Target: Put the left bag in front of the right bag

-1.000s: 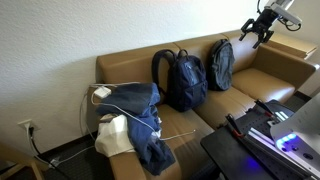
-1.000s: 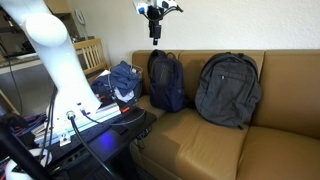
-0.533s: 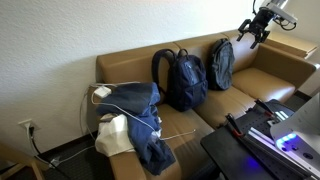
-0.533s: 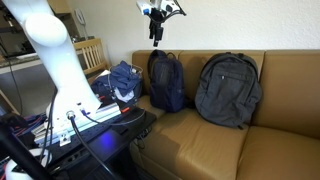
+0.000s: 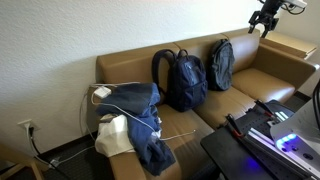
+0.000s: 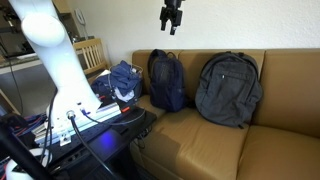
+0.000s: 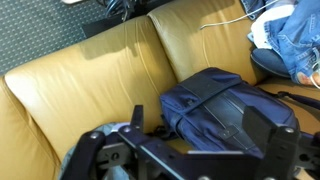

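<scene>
Sofa [image 5: 250, 80]: a tan leather couch against a pale wall carries two backpacks and a pile of cloth, as both exterior views show
Left bag [image 5: 180, 78]: the bulky navy backpack stands upright against the backrest, mid-couch, between the cloth and the slimmer pack; the wrist view looks down on its dark navy top [image 7: 225, 105]
Right bag [image 5: 220, 63]: the slim dark grey backpack leans on the backrest just beside the bulky one; the seat cushion in front of it is bare
Denim heap [image 5: 140, 115]: blue cloth piled at the couch's end, next to the bulky backpack
Gripper [image 5: 265, 17]: hangs high above the couch, well apart from both backpacks; in the wrist view its fingers [image 7: 270, 140] are spread wide with nothing between them
Progress: nothing done as far as the pictures show, with the bulky backpack untouched in the back row; left to do, by this reading, are the descent, a grasp on its top or a strap, and setting it on the cushion before the grey pack
</scene>
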`<state>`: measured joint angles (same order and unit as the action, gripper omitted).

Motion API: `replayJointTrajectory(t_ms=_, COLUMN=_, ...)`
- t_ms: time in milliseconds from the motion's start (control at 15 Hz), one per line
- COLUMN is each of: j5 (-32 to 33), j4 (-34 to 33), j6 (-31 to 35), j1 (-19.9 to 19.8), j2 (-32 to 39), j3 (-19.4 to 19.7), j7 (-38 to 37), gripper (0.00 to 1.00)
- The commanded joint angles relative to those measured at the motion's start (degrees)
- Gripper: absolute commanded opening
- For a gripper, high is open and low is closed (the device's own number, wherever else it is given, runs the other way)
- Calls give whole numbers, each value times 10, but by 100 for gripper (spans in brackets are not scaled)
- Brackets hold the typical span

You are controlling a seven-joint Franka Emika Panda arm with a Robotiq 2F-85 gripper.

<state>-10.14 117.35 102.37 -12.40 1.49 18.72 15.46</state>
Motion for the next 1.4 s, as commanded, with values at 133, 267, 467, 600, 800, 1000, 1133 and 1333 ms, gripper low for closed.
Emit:
replayJointTrajectory(t_ms=133, j5=-8, j4=-82, j6=72, j1=10, j2=58, j3=-61, j7=44, gripper=100)
replayJointTrajectory(t_ms=267, j5=3, j4=-49, j6=145, j1=20, j2=45, j3=-83, j7=55, gripper=100)
replayJointTrajectory(t_ms=467, j5=-43, j4=-16, j6=177, j1=16, j2=12, j3=-99, j7=101, gripper=100)
replayJointTrajectory(t_ms=600, j5=-39, j4=-51, j6=157, j1=21, j2=42, j3=-100, j7=72, gripper=100)
replayJointTrajectory(t_ms=800, j5=-43, j4=-50, j6=155, j1=20, j2=35, j3=-98, j7=75, gripper=100)
replayJointTrajectory(t_ms=1000, j5=-20, j4=-47, j6=159, j1=38, j2=59, j3=-113, j7=63, gripper=100)
replayJointTrajectory(t_ms=1133, j5=5, j4=-19, j6=170, j1=68, j2=56, j3=-144, j7=72, gripper=100)
replayJointTrajectory(t_ms=1333, j5=45, j4=-8, j6=185, j1=114, j2=76, j3=-190, j7=60, gripper=100)
